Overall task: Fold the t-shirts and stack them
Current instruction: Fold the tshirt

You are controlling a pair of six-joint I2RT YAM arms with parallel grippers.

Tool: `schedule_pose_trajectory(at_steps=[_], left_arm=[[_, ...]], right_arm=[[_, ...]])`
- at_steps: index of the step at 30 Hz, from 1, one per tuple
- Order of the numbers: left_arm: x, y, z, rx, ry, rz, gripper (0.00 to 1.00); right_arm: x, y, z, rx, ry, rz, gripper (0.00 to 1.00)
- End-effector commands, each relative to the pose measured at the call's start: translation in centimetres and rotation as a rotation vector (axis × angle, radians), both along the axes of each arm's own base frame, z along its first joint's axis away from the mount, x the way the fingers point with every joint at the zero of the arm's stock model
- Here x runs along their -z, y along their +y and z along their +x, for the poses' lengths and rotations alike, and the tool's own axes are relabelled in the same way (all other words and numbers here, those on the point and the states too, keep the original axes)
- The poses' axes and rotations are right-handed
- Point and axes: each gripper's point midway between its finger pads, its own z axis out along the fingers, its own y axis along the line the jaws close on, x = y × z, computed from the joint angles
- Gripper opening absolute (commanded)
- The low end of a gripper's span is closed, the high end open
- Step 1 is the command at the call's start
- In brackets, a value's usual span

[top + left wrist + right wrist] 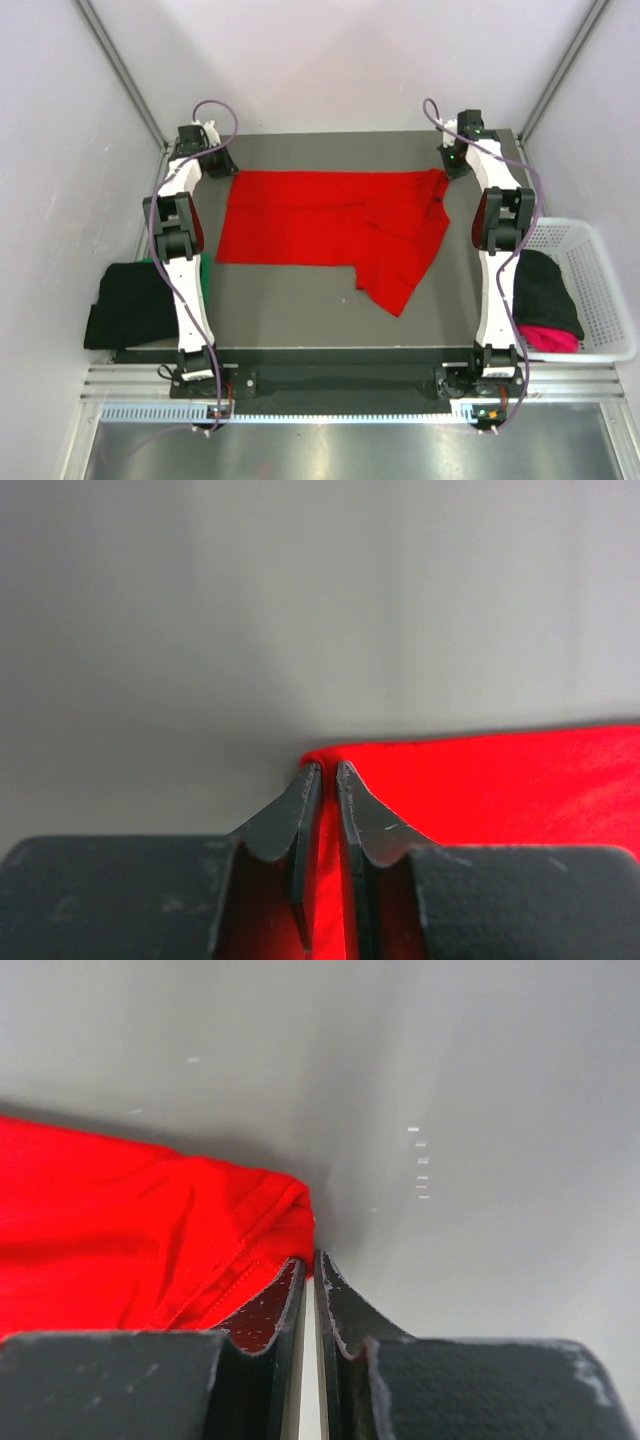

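From above, the red shirt (300, 220) is lying spread on the dark table (290, 310), filling the far half. Its back edge is running straight from 10 o'clock to 2 o'clock, and a bunched flap is hanging down towards 5 o'clock. The left gripper (222, 165) is sitting at the shirt's 10 o'clock corner and the right gripper (450, 165) at its 2 o'clock corner. Both arms are reaching across the table. At 8 o'clock, off the table's left side, a black shirt (125, 305) is resting with a green shirt (205, 272) peeking out beside it. At 4 o'clock a white basket (600, 300) is holding a second black shirt (545, 285) on top of a pink shirt (545, 338).

In the left wrist view, the left gripper (328, 772) is pinching closed on the corner of the red shirt (500, 790). Red cloth is showing all along the narrow gap between its dark fingers (285, 820), and the rest is stretching away towards 3 o'clock.

In the right wrist view, the right gripper (308, 1258) is drawn nearly together, leaving a thin slit with a pale surface showing through. The red shirt (120, 1230) is lying towards 9 o'clock, its stitched hem reaching the fingertips (265, 1315). I cannot tell whether any cloth is caught there.
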Motion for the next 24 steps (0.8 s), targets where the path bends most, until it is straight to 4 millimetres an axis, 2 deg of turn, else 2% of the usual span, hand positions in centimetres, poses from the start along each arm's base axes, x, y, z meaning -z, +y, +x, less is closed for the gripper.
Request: schedule_pose_trajectory(at_steps=[1,5,6,8,11,12,13,14,15,16,17,18,19,20,21,22,24], left_arm=[[-0.8,0.5,1.2,-0.015,-0.041,0.027,0.17],[-1.1,0.8,1.7,-0.021,-0.058,0.041,0.2],[-1.4,0.6,1.9,-0.01,-0.075,0.035,0.33],[-1.6,0.1,1.9,0.003,-0.078,0.009,0.35],[-2.9,-0.8,1.7,0.008,-0.086,-0.045,0.37],[-3.5,-1.0,1.6,0.008,-0.092,-0.059,0.37],[-3.6,-1.1,1.4,0.007,-0.097,-0.069,0.38],[-5.6,-1.3,1.3,0.01,-0.126,-0.067,0.38],[-6.5,-1.0,1.2,0.003,-0.142,-0.058,0.38],[-8.4,-1.1,1.1,0.008,-0.177,-0.042,0.39],[-9.4,-1.0,1.1,0.006,-0.198,-0.032,0.39],[-9.8,-0.7,0.8,-0.005,-0.204,-0.013,0.4],[-12.2,-0.8,0.6,0.001,-0.246,0.005,0.41],[-12.9,-1.1,0.2,0.012,-0.256,0.011,0.41],[-12.8,-1.5,-0.4,0.021,-0.244,0.01,0.41],[-14.4,-2.0,-1.3,0.036,-0.256,0.008,0.42],[-13.6,-3.8,-3.1,0.101,-0.213,-0.018,0.41]], right_arm=[[-0.2,-4.0,1.1,0.068,-0.044,-0.142,0.06],[-0.3,-4.4,1.4,0.077,-0.057,-0.147,0.07],[-0.3,-4.2,1.5,0.071,-0.059,-0.14,0.1],[-0.2,-4.2,1.5,0.073,-0.056,-0.135,0.1],[-1.2,-4.3,1.1,0.101,-0.062,-0.136,0.24],[-1.7,-4.5,0.9,0.115,-0.068,-0.138,0.34],[-4.3,-4.7,1.1,0.129,-0.124,-0.143,0.38],[-4.0,-4.8,0.1,0.132,-0.107,-0.145,0.41],[-5.0,-4.8,-0.2,0.132,-0.127,-0.151,0.43],[-8.9,-4.9,0.0,0.14,-0.219,-0.156,0.43],[-8.6,-4.9,-1.0,0.136,-0.208,-0.16,0.44],[-9.8,-4.7,-1.4,0.117,-0.23,-0.167,0.45],[-11.8,-4.3,-2.2,0.097,-0.271,-0.155,0.46],[-12.4,-4.0,-2.7,0.077,-0.281,-0.142,0.46],[-13.1,-3.3,-3.2,0.024,-0.294,-0.13,0.46],[-13.8,-1.6,-4.5,-0.049,-0.303,-0.07,0.46],[-15.0,0.7,-6.1,-0.158,-0.322,-0.037,0.46]])
